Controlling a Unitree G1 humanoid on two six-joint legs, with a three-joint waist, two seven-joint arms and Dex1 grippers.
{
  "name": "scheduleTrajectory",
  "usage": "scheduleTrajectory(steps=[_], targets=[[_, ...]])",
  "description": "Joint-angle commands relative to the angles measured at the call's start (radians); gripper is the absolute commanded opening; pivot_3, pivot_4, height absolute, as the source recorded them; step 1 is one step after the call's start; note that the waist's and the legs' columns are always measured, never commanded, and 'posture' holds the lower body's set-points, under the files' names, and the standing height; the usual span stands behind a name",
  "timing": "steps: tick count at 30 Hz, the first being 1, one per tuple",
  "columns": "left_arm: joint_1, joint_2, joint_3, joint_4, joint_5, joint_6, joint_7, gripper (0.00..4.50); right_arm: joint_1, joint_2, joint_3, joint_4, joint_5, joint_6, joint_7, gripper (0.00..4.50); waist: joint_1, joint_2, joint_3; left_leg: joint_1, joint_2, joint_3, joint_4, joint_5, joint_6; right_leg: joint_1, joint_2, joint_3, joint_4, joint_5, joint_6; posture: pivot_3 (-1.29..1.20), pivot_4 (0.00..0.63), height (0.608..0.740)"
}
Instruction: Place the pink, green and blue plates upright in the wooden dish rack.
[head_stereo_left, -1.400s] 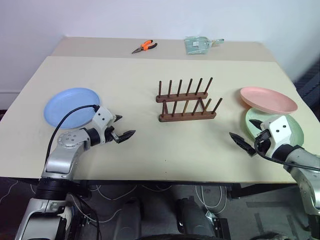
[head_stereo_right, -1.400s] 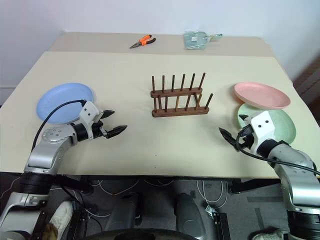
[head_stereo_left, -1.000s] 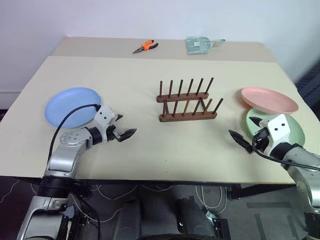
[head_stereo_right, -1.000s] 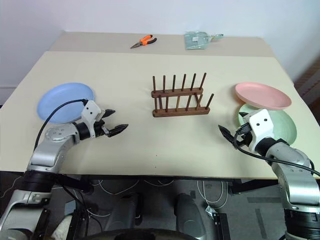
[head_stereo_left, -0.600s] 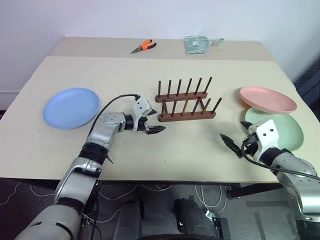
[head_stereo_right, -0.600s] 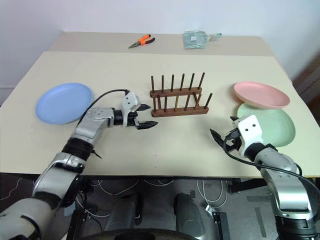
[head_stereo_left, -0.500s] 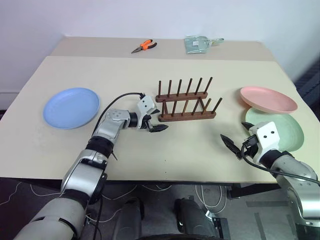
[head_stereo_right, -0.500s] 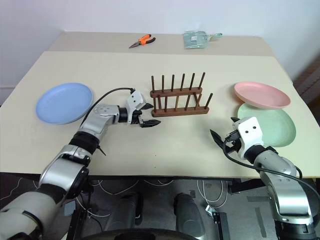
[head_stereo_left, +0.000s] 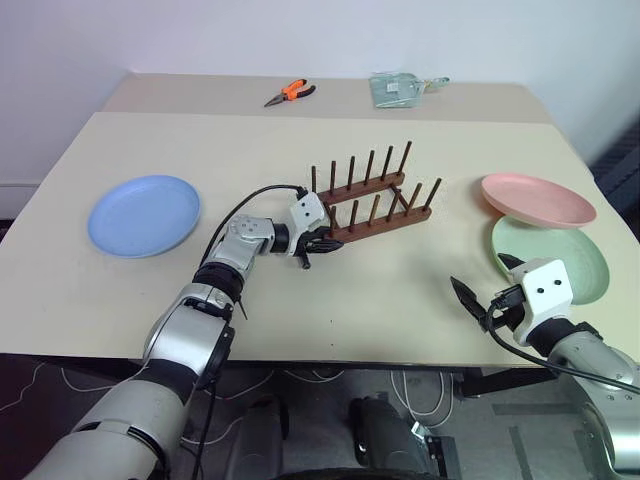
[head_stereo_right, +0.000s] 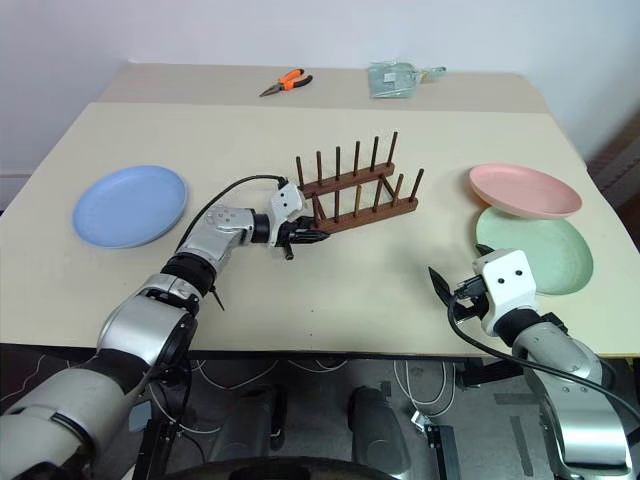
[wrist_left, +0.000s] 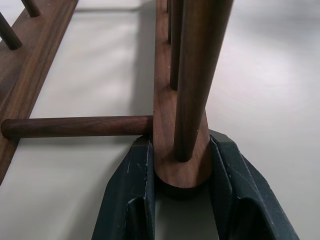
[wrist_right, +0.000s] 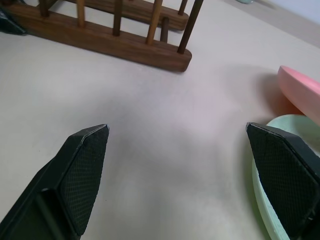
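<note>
The left gripper (wrist_left: 182, 200) has its fingers squeezed shut on the near end of one bar of the wooden dish rack (head_stereo_left: 375, 205). The rack sits crooked in the middle of the bench (head_stereo_left: 300, 140), its far end swung toward 1 o'clock. My guess is the arm grabs it to turn or steady it so plates can slide in.

The right gripper (wrist_right: 180, 175) hangs low over the bench at about 4 o'clock with its fingers spread wide and nothing in them. It looks ready to go for the right end of the rack.

The blue plate (head_stereo_left: 144, 215) lies flat at 9 o'clock. The pink plate (head_stereo_left: 538, 199) sits at 3 o'clock, leaning on the rim of the green plate (head_stereo_left: 560, 255) just nearer. No plate is in the rack yet.
</note>
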Motion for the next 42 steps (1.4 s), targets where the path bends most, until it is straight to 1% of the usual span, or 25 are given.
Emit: scheduleTrajectory(steps=[1,5,7,9,10,11,14,15,17,18,19,20,21,22,23,24,26,29,32,36,39,42], targets=[[0.044,0.045,-0.005,-0.097,-0.008,-0.048,-0.126,0.78,-0.012,-0.023,-0.033,-0.011,-0.006,-0.007,0.013,4.50,-0.003,0.000,0.000,0.000,0.000,0.000,0.000,0.000,0.000,0.000,0.000,0.000,0.000,0.000,0.000,0.00,0.150,0.726],[0.106,0.127,0.006,-0.237,-0.043,0.008,-0.261,0.78,-0.012,-0.031,-0.047,-0.004,-0.006,-0.006,0.026,4.50,-0.004,0.000,0.000,0.000,0.000,0.000,0.000,0.000,0.000,0.000,0.000,0.000,0.000,0.000,0.000,0.00,0.150,0.726],[0.126,0.158,0.009,-0.284,-0.047,0.042,-0.285,1.84,-0.013,-0.036,-0.045,0.003,-0.009,-0.006,0.034,4.50,-0.003,0.000,0.000,0.000,0.001,0.000,0.000,0.000,0.000,0.000,0.000,0.000,0.000,0.000,0.000,0.00,0.150,0.726],[0.142,0.181,0.002,-0.310,-0.033,0.049,-0.275,2.64,-0.013,-0.039,-0.038,0.005,-0.010,-0.003,0.044,4.50,-0.001,0.000,0.000,0.000,0.000,0.000,0.000,0.000,0.000,0.000,0.000,0.000,0.000,0.000,0.000,0.00,0.150,0.726],[0.146,0.188,0.003,-0.317,-0.026,0.063,-0.258,3.20,-0.016,-0.042,-0.031,0.006,-0.009,-0.001,0.050,4.50,0.002,0.000,0.000,0.000,0.000,0.000,0.000,0.000,0.000,0.000,0.000,0.000,0.000,0.000,0.000,0.00,0.150,0.726],[0.148,0.196,0.004,-0.323,-0.020,0.080,-0.242,3.64,-0.019,-0.044,-0.025,0.005,-0.007,0.002,0.057,4.50,0.003,0.000,0.000,0.000,0.000,0.000,0.000,0.000,0.000,0.000,0.000,0.000,0.000,0.000,0.000,0.00,0.150,0.726],[0.165,0.254,-0.001,-0.344,0.009,0.135,-0.213,3.64,-0.028,-0.061,0.024,-0.005,-0.018,0.013,0.086,4.50,-0.001,0.000,0.000,0.000,0.000,0.000,0.000,0.000,0.000,0.000,0.000,0.000,0.000,0.000,0.000,0.00,0.150,0.726],[0.176,0.276,-0.003,-0.360,0.010,0.150,-0.221,3.68,-0.035,-0.065,0.046,-0.009,-0.021,0.023,0.092,4.24,-0.004,0.000,0.000,0.000,0.000,0.000,0.000,0.000,0.000,0.000,0.000,0.000,0.000,0.000,0.000,0.00,0.150,0.726],[0.207,0.309,0.017,-0.425,-0.021,0.197,-0.237,3.03,-0.056,-0.072,0.106,-0.013,-0.041,0.036,0.101,3.60,-0.012,0.001,0.000,0.001,0.001,0.000,-0.001,0.000,0.000,0.000,0.001,0.000,0.001,0.000,0.000,0.00,0.150,0.726],[0.226,0.316,0.028,-0.475,-0.051,0.238,-0.248,2.72,-0.071,-0.069,0.137,-0.008,-0.052,0.042,0.101,3.11,-0.014,0.001,0.000,0.002,0.001,0.000,-0.001,0.000,0.000,0.000,0.001,0.000,0.002,0.000,0.000,0.00,0.150,0.726],[0.245,0.319,0.034,-0.526,-0.079,0.272,-0.262,2.27,-0.088,-0.065,0.162,0.003,-0.064,0.046,0.098,2.61,-0.014,0.001,0.000,0.002,0.002,0.000,-0.001,0.000,0.000,0.000,0.001,0.000,0.002,0.000,0.000,0.00,0.150,0.726],[0.264,0.313,0.037,-0.583,-0.110,0.316,-0.275,1.74,-0.110,-0.061,0.188,0.024,-0.080,0.052,0.092,2.05,-0.012,0.001,0.000,0.002,0.002,0.000,-0.001,0.000,0.000,0.000,0.001,0.000,0.002,0.000,-0.001,0.00,0.150,0.726],[0.279,0.304,0.037,-0.632,-0.133,0.354,-0.280,1.31,-0.128,-0.060,0.210,0.043,-0.094,0.060,0.088,1.59,-0.008,0.001,0.000,0.002,0.002,0.000,-0.001,0.000,0.000,0.000,0.001,0.000,0.002,0.000,-0.001,0.00,0.150,0.726],[0.291,0.289,0.027,-0.674,-0.142,0.393,-0.273,0.72,-0.147,-0.064,0.234,0.070,-0.118,0.060,0.084,0.97,-0.005,0.001,0.000,0.002,0.002,0.000,0.000,0.000,0.000,0.000,0.001,0.000,0.002,0.000,-0.001,0.00,0.150,0.726],[0.301,0.276,0.014,-0.711,-0.142,0.423,-0.265,0.17,-0.164,-0.066,0.254,0.092,-0.139,0.064,0.079,0.45,0.002,0.000,0.000,0.001,0.002,0.000,0.000,0.000,0.000,0.000,0.000,0.000,0.001,0.000,-0.001,0.00,0.150,0.726],[0.309,0.269,0.005,-0.735,-0.139,0.443,-0.257,0.00,-0.174,-0.067,0.266,0.106,-0.153,0.066,0.075,0.02,0.009,0.000,0.000,0.000,0.001,0.000,0.001,0.000,0.000,0.000,0.000,0.000,0.001,0.000,-0.001,0.00,0.150,0.726],[0.330,0.248,-0.029,-0.769,-0.123,0.468,-0.247,0.00,-0.209,-0.056,0.289,0.145,-0.171,0.079,0.066,0.02,0.017,0.000,0.000,-0.001,0.000,0.000,0.001,0.000,0.000,0.000,-0.001,0.000,0.000,0.000,-0.001,0.00,0.150,0.726],[0.342,0.214,-0.054,-0.765,-0.111,0.477,-0.216,0.00,-0.249,-0.041,0.324,0.187,-0.181,0.094,0.069,0.02,0.016,0.000,-0.001,0.000,0.000,0.000,0.001,0.000,0.000,0.000,-0.001,0.000,0.000,0.000,0.000,0.00,0.150,0.726],[0.319,0.170,-0.053,-0.691,-0.069,0.418,-0.112,0.00,-0.285,-0.018,0.345,0.229,-0.194,0.086,0.056,0.02,0.013,0.000,-0.001,0.000,0.001,0.000,0.001,0.000,0.000,0.000,0.000,0.000,0.001,0.000,0.000,0.00,0.150,0.726],[0.240,0.095,-0.033,-0.486,-0.012,0.311,0.073,0.00,-0.382,0.023,0.349,0.375,-0.245,0.045,-0.006,0.02,0.012,0.000,-0.001,0.002,0.000,0.000,0.002,0.000,0.000,0.002,0.000,0.000,0.001,0.000,0.000,0.00,0.150,0.726],[0.189,0.059,-0.013,-0.371,-0.016,0.263,0.125,0.00,-0.455,0.046,0.342,0.464,-0.260,0.010,-0.032,0.02,0.012,-0.001,-0.002,0.003,0.000,0.000,0.003,0.000,0.000,0.003,0.000,0.000,0.001,0.000,0.000,0.00,0.150,0.726],[0.172,0.049,-0.017,-0.327,-0.018,0.221,0.120,0.00,-0.494,0.046,0.342,0.501,-0.272,-0.006,-0.036,0.02,0.012,0.000,-0.002,0.003,0.000,0.000,0.002,0.000,0.000,0.003,0.000,0.000,0.001,0.000,0.000,0.00,0.150,0.726]])
